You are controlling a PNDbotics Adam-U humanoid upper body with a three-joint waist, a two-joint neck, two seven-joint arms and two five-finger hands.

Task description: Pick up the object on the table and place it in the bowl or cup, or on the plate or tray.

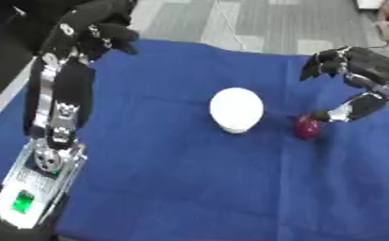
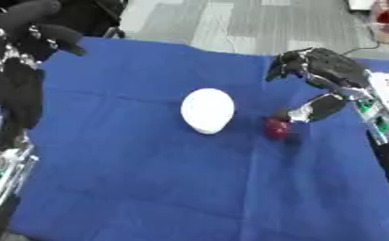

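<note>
Right hand (image 2: 317,87) thumb hovers near round red object (image 2: 276,128) beside white cup (image 2: 207,111).

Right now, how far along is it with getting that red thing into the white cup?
Nothing is placed yet. The small red object lies on the blue cloth, just right of the white cup. The right hand is open, its thumb reaching down beside the object, not closed on it. The left hand is raised, idle. Grasp, lift and placement remain.

Black left hand (image 1: 94,23), silver-jointed right hand (image 2: 325,70), and a green-marked silver forearm (image 1: 36,186).
</note>
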